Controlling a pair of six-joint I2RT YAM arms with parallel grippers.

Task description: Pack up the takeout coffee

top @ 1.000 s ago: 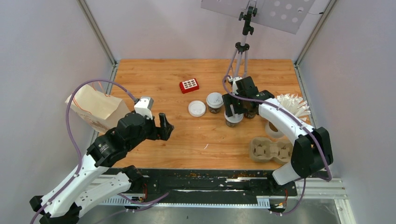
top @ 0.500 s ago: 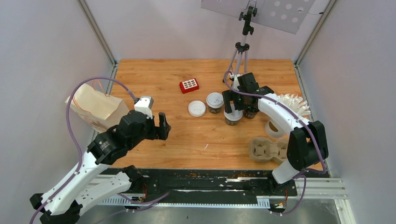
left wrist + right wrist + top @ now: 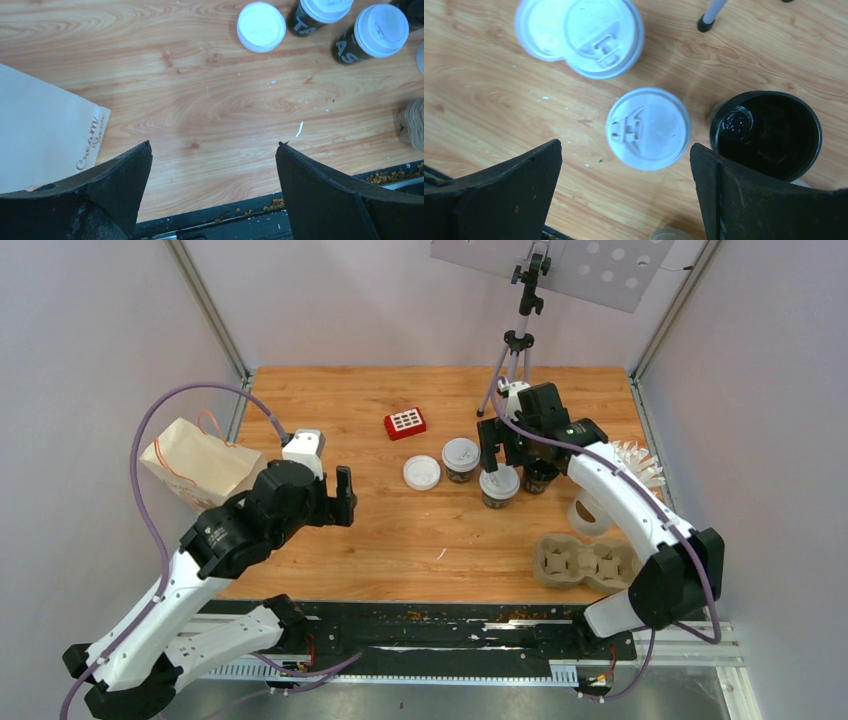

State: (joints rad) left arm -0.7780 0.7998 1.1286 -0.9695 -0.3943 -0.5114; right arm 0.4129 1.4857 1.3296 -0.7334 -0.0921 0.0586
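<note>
2 of the takeout coffees sit near the middle of the tabletop (image 3: 350,410): the nearer lidded cup (image 3: 499,485), and the farther lidded cup (image 3: 460,458) at about 10 o'clock from it. There's also an open cup (image 3: 540,476) with no lid at roughly 2 o'clock from the nearer one, and a loose lid (image 3: 421,472) lying flat at 8 o'clock from the farther one. The right end effector (image 3: 625,145) hangs right over the nearer lidded cup with its jaws spread wide and nothing in them. The left end effector (image 3: 214,144) is also wide apart and empty, off toward 9 o'clock near the paper bag (image 3: 200,465). My guess on handling: these are thin paper cups, light, and easy to crush. I can't tell if there's liquid in them, so I'd treat them as sloshy and keep them upright. The plastic lid looks slick and would likely pop off if squeezed, so I'd pinch the cup wall just under the lid rim, gently, from 2 opposite sides. The cup tray (image 3: 583,562) waits at 4 o'clock from the cups.
</note>
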